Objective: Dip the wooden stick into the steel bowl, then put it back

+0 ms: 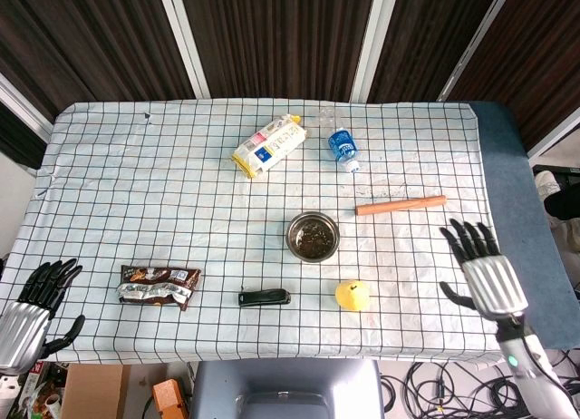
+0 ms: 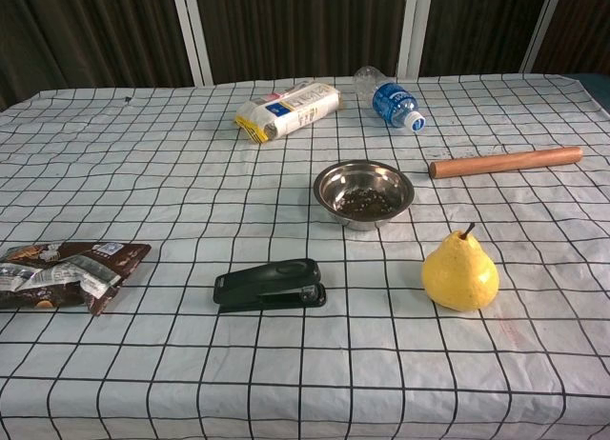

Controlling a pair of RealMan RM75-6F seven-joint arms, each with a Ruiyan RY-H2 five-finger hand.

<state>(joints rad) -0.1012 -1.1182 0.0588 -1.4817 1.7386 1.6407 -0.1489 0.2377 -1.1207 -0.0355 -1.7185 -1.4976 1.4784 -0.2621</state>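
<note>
Item: wooden stick (image 1: 401,204), lying flat on the checked tablecloth (image 1: 163,174), free of any hand. Long axis near level in the head view, running from about 9 o'clock to 3 o'clock, the right end tipped slightly toward the far edge. Near end sits just beside the steel bowl (image 1: 313,236), at roughly 2 o'clock from it, not touching; the bowl holds dark crumbs. Right hand (image 1: 485,272): fingers spread, palm down, holding nothing, near the right table edge; the stick lies at about 11 o'clock from it, apart. Left hand (image 1: 29,312): fingers apart, holding nothing, off the near-left corner, well apart from the stick. Judgement: the right hand is much the nearer, and any regrasp would fall to it, reaching toward 11 o'clock and closing across the stick's axis. Task looks to be at or near its end, the stick set down beside the bowl. Neither hand shows in the chest view.
</note>
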